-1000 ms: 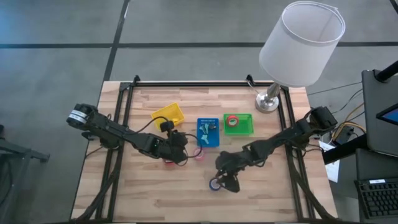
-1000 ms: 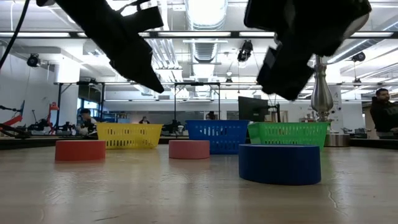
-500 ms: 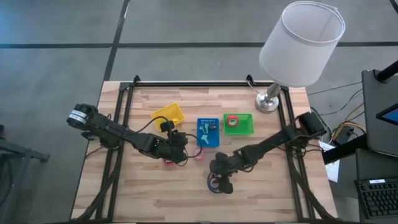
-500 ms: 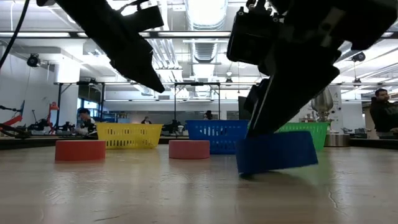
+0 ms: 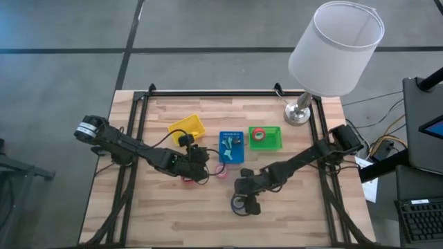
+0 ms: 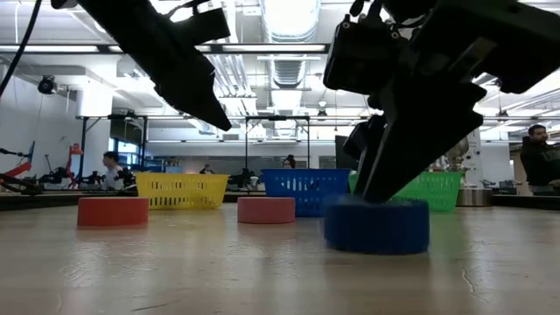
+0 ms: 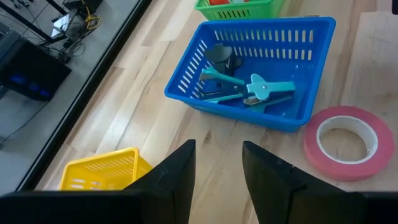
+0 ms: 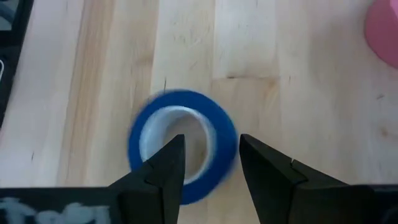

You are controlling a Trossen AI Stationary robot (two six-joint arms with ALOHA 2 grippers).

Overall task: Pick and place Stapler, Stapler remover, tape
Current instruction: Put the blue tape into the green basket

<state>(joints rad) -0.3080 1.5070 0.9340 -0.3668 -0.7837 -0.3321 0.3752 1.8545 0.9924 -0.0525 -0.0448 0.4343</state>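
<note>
- Right gripper [image 8: 208,165] down on the blue tape [image 8: 181,144], one finger inside the ring, one outside, straddling its wall; grip not certain.
- Blue tape flat on the table [image 5: 291,214], in front of the blue basket [image 5: 231,148].
- Left gripper [image 7: 217,168] narrowly parted, empty, near the pink tape [image 7: 341,142], just in front of that basket.
</note>
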